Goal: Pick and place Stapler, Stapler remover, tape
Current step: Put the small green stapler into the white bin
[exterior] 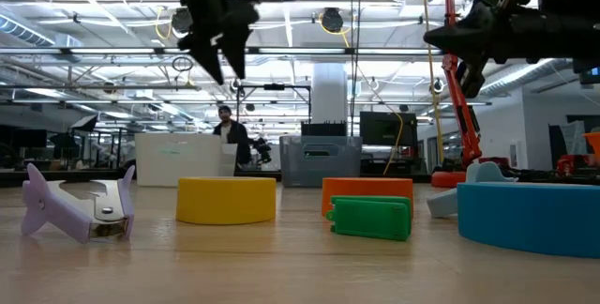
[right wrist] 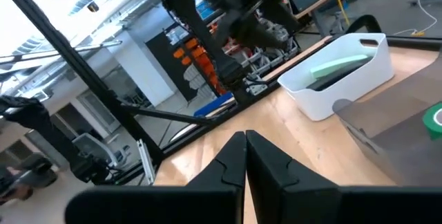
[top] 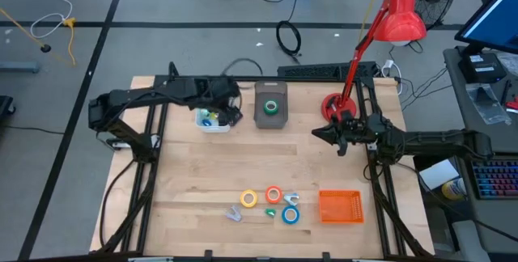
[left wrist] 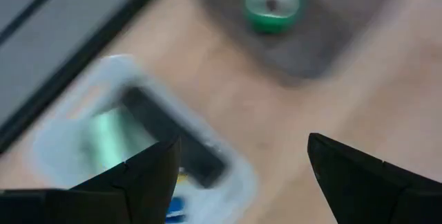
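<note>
Near the table's near edge lie the yellow tape roll (top: 249, 199) (exterior: 226, 199), the orange-red roll (top: 273, 194) (exterior: 367, 190), the blue roll (top: 290, 214) (exterior: 530, 215), a small green block (top: 270, 212) (exterior: 370, 218) and the lilac staple remover (top: 234, 213) (exterior: 75, 208). The green tape roll (top: 273, 106) (left wrist: 272, 5) lies flat in a grey bin (top: 271, 116). My left gripper (top: 235, 110) (left wrist: 243, 141) (exterior: 228, 65) hovers open above the right edge of a white bin (top: 212, 120) (left wrist: 62, 134), which holds a pale green item (right wrist: 338, 66). My right gripper (top: 317, 133) (right wrist: 246, 135) is shut, raised right of the grey bin.
An orange mesh basket (top: 340, 206) sits at the near right. A red desk lamp (top: 402, 13) stands with its base (top: 332, 104) at the far right of the table, just behind my right arm. Bare wood lies between the bins and the near row of items.
</note>
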`<action>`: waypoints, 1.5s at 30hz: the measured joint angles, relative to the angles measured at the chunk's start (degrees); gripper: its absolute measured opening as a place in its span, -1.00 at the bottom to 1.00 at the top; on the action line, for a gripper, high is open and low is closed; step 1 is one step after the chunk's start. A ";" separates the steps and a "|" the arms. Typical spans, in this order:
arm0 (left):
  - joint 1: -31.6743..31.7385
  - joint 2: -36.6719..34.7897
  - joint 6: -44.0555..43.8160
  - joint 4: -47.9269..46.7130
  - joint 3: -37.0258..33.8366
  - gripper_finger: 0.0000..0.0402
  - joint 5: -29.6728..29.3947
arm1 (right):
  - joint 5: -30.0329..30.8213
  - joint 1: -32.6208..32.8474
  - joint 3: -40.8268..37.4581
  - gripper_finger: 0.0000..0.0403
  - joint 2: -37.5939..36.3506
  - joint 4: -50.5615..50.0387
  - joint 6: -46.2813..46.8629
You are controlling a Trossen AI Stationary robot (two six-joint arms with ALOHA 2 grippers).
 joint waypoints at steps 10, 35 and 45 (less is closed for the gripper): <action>-16.14 -0.71 2.09 8.96 0.01 0.58 9.47 | -0.62 0.09 0.00 -0.98 0.33 -0.06 -0.78; -37.58 1.33 -22.05 23.77 -15.90 0.61 6.32 | 5.76 11.50 0.00 -0.98 0.44 0.16 0.31; -35.63 7.35 -21.64 29.94 -15.92 0.61 13.36 | 6.31 14.25 0.04 -0.98 1.81 -0.51 2.36</action>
